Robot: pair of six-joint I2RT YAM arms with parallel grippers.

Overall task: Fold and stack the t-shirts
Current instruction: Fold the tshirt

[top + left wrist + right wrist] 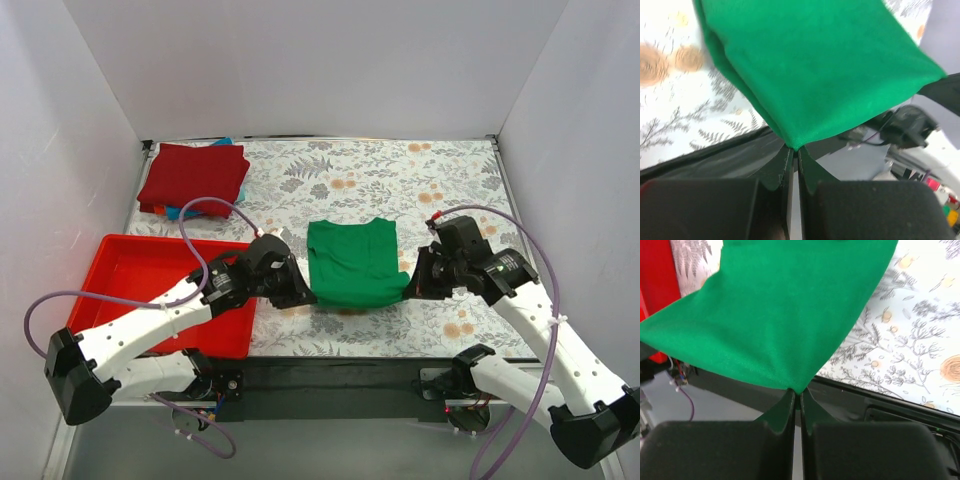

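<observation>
A: Where is the green t-shirt (350, 262)?

B: Mid-bench, collar end lying flat toward the far side, near hem raised. The left claw (303, 295) is pinched narrow on the near left corner, and the right claw (407, 285) is pinched on the near right corner.

A: So which step?

B: I'd judge a fold of the hem toward the collar, just begun. The sides already look tucked in. Next, both arms need to carry the hem up and over together, keeping it taut and level, then lay it near the collar before letting go.

A: What do the wrist views add?

B: Each shows its jaws nearly meeting on a tip of cloth, which the top view blurs. The left one also shows doubled layers along the shirt's edge.

A: And the top view?

B: The rest of the bench (420, 180). A dark red shirt (192, 175) lies folded in the far left corner over a blue shirt (176, 212), seen only as an edge. That is probably the stack. A red tray (130, 262) sits beside the left arm.
</observation>
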